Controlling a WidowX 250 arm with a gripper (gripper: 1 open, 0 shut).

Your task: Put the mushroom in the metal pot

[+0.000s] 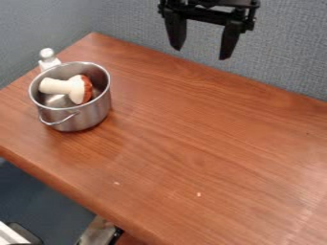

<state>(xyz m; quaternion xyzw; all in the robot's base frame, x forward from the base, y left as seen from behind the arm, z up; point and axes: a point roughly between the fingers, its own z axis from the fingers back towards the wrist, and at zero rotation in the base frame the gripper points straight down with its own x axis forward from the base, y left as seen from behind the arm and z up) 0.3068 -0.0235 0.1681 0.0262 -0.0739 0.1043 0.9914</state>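
Note:
The mushroom (64, 88) lies on its side inside the metal pot (79, 113), cream stem to the left and orange-red cap to the right. The shiny pot stands near the left end of the wooden table (192, 144), its thin wire handle hanging at the front. My gripper (202, 44) hangs high over the table's far edge, well to the right of the pot and apart from it. Its two black fingers stand wide apart with nothing between them.
A small white bottle (48, 60) stands just behind the pot at the table's left corner. A grey wall runs behind the table. The table's front edge drops to a dark floor at lower left.

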